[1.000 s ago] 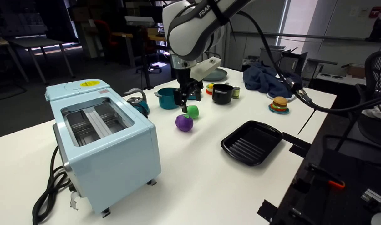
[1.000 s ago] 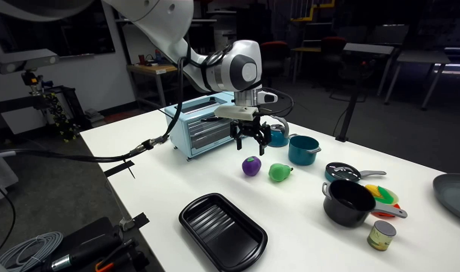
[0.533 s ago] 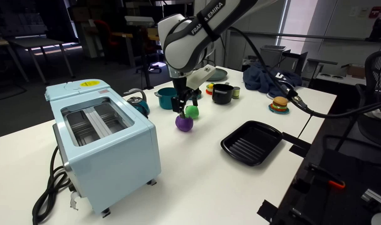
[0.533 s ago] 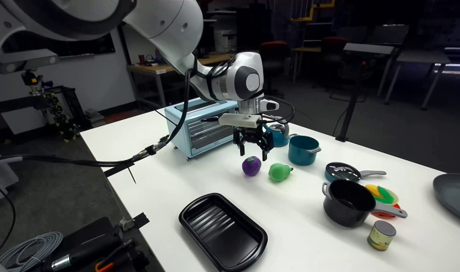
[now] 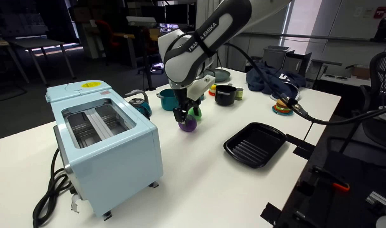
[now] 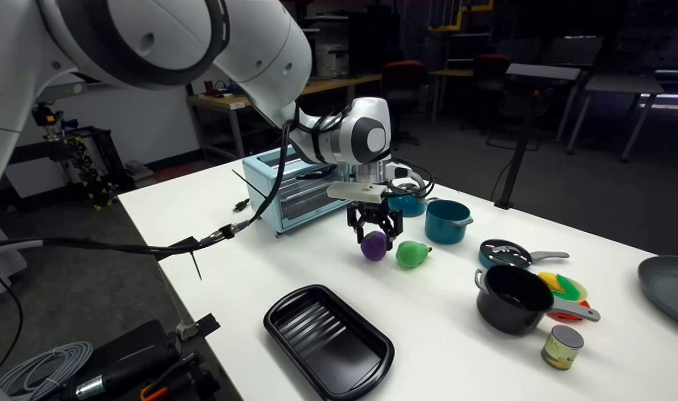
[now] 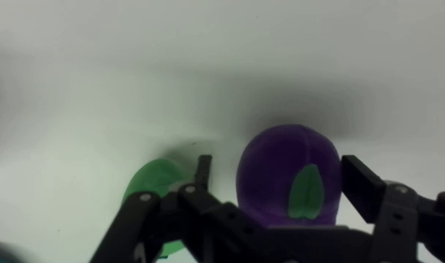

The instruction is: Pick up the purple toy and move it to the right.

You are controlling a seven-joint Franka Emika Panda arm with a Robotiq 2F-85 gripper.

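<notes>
The purple toy (image 6: 373,248) is round with a green leaf on top and rests on the white table. It also shows in an exterior view (image 5: 188,124) and in the wrist view (image 7: 273,171). My gripper (image 6: 376,240) is low over it with a finger on either side. In the wrist view my gripper (image 7: 275,168) is open. The right finger is at or touching the toy's side, and a gap shows between the left finger and the toy. The toy's near part is hidden behind the gripper body.
A green pear toy (image 6: 412,254) lies close beside the purple toy, by the left finger in the wrist view (image 7: 153,179). A teal pot (image 6: 447,221) and a light blue toaster oven (image 5: 117,152) stand nearby. A black tray (image 6: 330,340) and black pot (image 6: 511,301) are on the table.
My gripper has come down from above the purple toy to around it, and its fingers look slightly closer together. The purple toy has shifted slightly toward the green pear toy.
</notes>
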